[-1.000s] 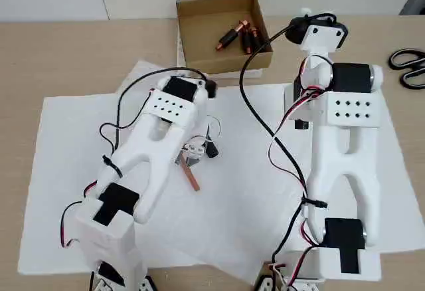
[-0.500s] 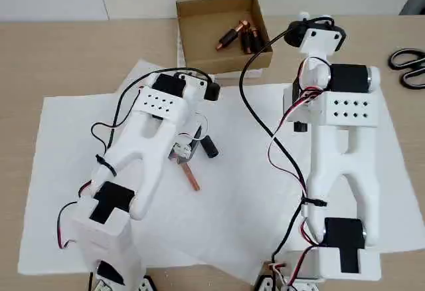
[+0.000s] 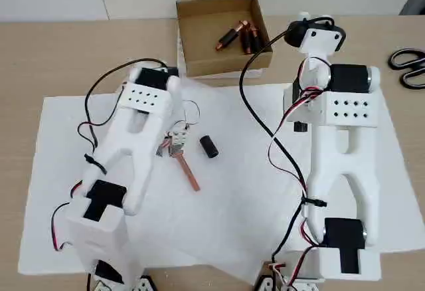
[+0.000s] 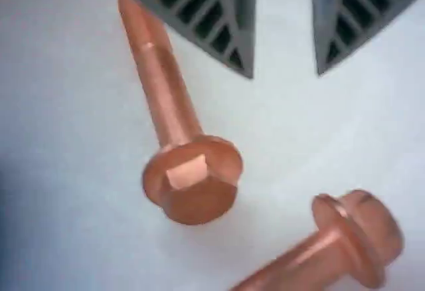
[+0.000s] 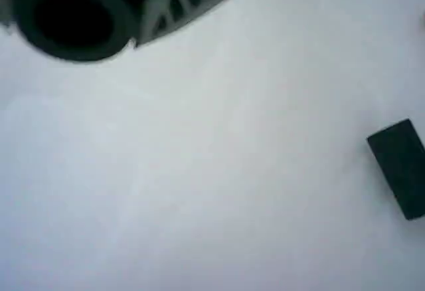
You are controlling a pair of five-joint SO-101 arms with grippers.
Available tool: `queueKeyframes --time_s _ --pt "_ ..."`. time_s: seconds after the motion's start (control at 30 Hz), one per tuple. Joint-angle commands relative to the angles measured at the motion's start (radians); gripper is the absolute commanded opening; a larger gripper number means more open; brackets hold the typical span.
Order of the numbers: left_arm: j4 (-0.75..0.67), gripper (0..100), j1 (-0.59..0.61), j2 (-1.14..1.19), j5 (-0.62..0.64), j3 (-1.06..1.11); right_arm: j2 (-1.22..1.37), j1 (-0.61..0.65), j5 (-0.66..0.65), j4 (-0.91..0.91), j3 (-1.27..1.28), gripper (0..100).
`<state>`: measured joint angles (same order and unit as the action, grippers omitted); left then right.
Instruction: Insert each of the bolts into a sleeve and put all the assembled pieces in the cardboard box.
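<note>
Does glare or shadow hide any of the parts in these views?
No. High view: even light, faint shadows on the white paper, loose sleeve plain to see. Left wrist view: mild sheen on bolt and second bolt, no glare. Right wrist view: bright paper, loose sleeve dark against it.

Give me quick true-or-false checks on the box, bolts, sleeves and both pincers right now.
1. The box is empty. False: assembled pieces lie in it.
2. The left pincer is open. True.
3. Two bolts lie by the left pincer. True.
4. The loose sleeve stands upright in the box. False: it lies on its side on the paper.
5. The right pincer holds a bolt. False: it holds a sleeve.
</note>
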<state>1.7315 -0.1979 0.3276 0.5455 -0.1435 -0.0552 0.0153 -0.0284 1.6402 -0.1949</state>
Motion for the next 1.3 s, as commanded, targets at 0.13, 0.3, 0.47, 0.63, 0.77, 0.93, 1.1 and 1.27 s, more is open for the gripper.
queueKeyframes --time_s 0.13,0.3,0.47,0.63,0.77,0.93,1.1,1.27 --pt "0.015 6 -0.043 -0.008 0.052 -0.024 -0.044 -0.001 0.002 -0.018 -0.005 0.5" --pt "0.005 16 -0.066 0.009 0.233 -0.022 -0.044 -0.001 0.002 -0.018 -0.005 0.5" --pt "-0.002 18 -0.066 0.114 0.242 -0.028 -0.044 -0.001 0.002 -0.018 -0.005 0.5" --pt "-0.002 18 -0.064 0.170 0.310 -0.030 -0.044 -0.001 0.002 -0.018 -0.005 0.5" --pt "-0.014 18 -0.064 0.170 0.313 -0.030 -0.044 -0.001 0.002 -0.018 -0.005 0.5" --pt "-0.066 7 -0.063 0.178 0.313 -0.024 -0.044 -0.001 0.003 -0.018 -0.005 0.5" --pt "-0.091 1 -0.064 0.227 0.313 -0.024 -0.044 -0.001 0.005 -0.018 -0.005 0.5" --pt "-0.086 1 -0.081 0.296 0.313 -0.028 -0.044 -0.001 0.005 -0.015 -0.005 0.5"
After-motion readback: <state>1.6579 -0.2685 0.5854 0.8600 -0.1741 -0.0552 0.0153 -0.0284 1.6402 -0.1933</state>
